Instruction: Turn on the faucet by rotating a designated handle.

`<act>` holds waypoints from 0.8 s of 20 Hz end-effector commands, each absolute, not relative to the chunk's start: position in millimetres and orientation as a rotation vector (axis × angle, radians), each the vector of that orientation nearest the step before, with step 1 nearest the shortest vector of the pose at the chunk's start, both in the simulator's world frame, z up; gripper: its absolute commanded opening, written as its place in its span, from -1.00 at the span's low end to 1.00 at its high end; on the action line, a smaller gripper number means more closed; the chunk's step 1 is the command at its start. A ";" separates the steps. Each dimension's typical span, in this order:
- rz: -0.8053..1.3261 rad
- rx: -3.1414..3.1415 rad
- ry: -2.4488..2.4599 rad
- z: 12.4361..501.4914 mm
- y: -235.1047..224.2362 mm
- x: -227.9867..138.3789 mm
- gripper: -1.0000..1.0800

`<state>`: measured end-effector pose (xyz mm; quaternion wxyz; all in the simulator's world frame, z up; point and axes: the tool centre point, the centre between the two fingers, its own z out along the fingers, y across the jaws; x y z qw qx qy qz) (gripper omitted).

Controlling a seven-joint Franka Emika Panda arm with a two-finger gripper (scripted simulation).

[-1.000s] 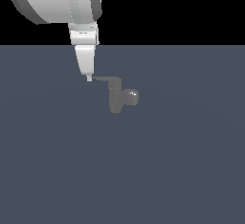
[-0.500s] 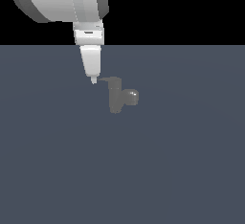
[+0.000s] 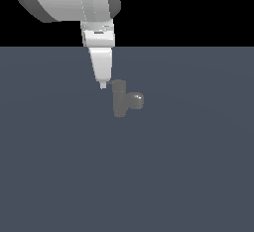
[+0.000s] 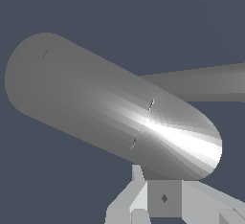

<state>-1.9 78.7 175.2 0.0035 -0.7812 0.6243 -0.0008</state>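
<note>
faucet (image 3: 119,102): dull grey, upright cylinder, rounded stub toward exterior view's right | handle (image 4: 206,82): thin grey lever, joined at top

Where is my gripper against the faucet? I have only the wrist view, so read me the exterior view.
Observer: The gripper points down, with its tip level with the top of the faucet, just to the exterior view's left of it.
Operator: Give me the faucet's pose.
Observer: Its body stands upright on the dark floor, with the rounded stub sticking out to the exterior view's right, away from the gripper.
Operator: Report the handle.
Observer: Only a short piece of the handle shows, at the top of the body on the gripper's side. I cannot tell if the tip touches it.
</note>
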 end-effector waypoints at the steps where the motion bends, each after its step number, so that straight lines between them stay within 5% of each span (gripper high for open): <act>1: -0.002 -2.445 1.964 174.7 65.4 -1.9 -1.00; 12: 0.000 -2.439 1.980 173.1 -9.2 -3.6 -1.00; 16: 0.011 -2.474 1.919 175.0 19.4 1.1 -1.00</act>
